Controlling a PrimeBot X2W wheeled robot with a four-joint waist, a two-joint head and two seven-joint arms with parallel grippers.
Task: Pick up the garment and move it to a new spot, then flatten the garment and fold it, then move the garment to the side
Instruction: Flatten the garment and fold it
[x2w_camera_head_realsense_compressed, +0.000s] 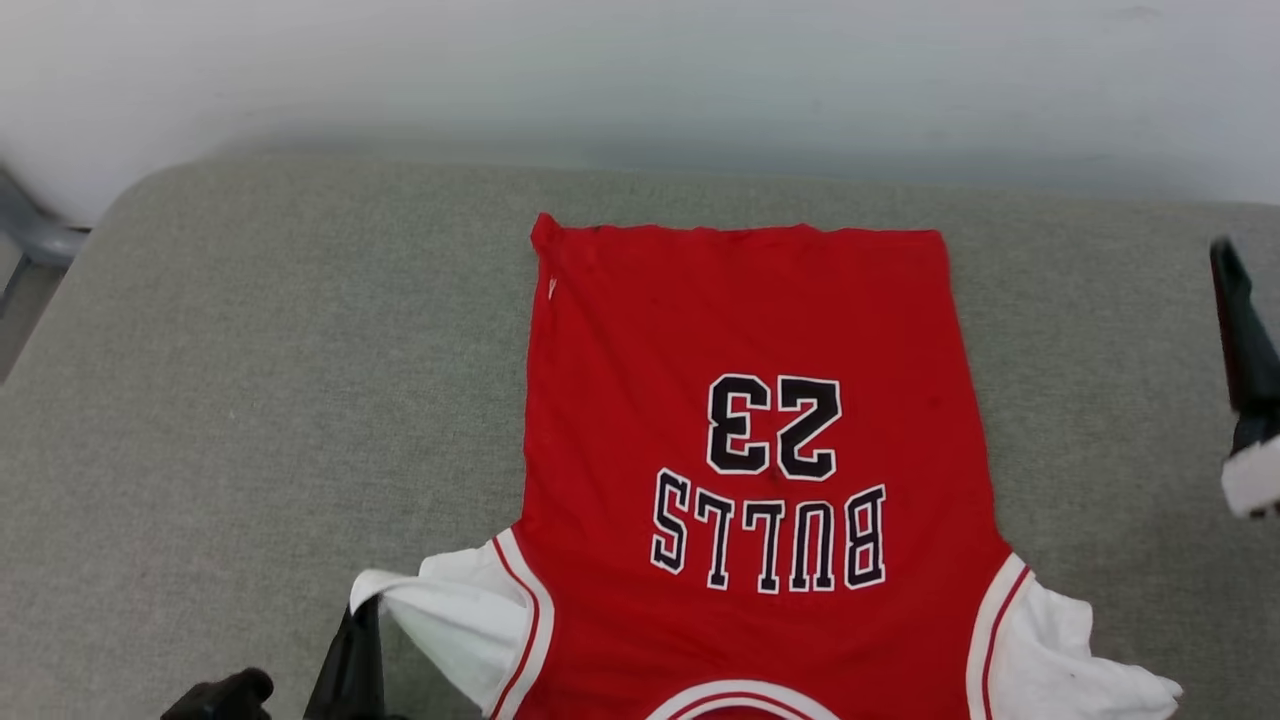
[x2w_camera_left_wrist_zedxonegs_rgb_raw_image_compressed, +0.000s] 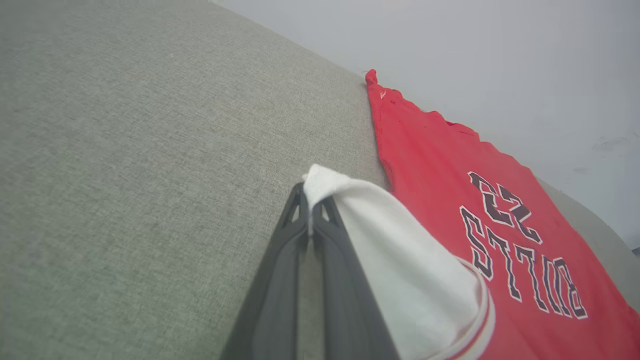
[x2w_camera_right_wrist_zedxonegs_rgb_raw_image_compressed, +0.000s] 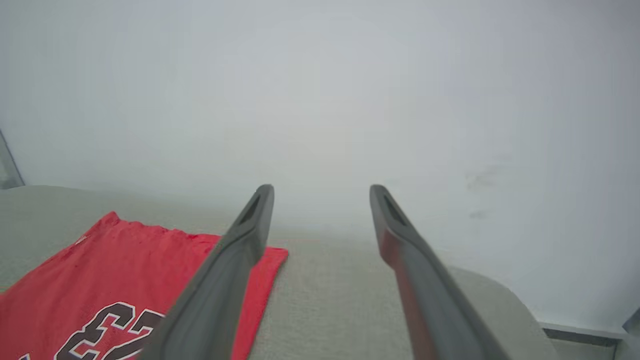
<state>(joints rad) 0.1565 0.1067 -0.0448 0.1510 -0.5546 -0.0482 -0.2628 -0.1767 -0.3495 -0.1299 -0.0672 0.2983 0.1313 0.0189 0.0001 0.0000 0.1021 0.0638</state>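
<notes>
Near left part of the grey cushion: left gripper pinched tight on the tip of the white sleeve, holding that tip up off the cushion. Middle of the cushion: the garment, lying flat, red, front up, with black number and letters showing, bottom edge toward the cushion's far side. Over the right edge of the cushion: right gripper, fingers spread wide, well apart from the garment.

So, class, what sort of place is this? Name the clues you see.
Probably an indoor test room: a grey fabric-covered padded surface stands against a plain pale wall, with one red jersey spread out on it.
</notes>
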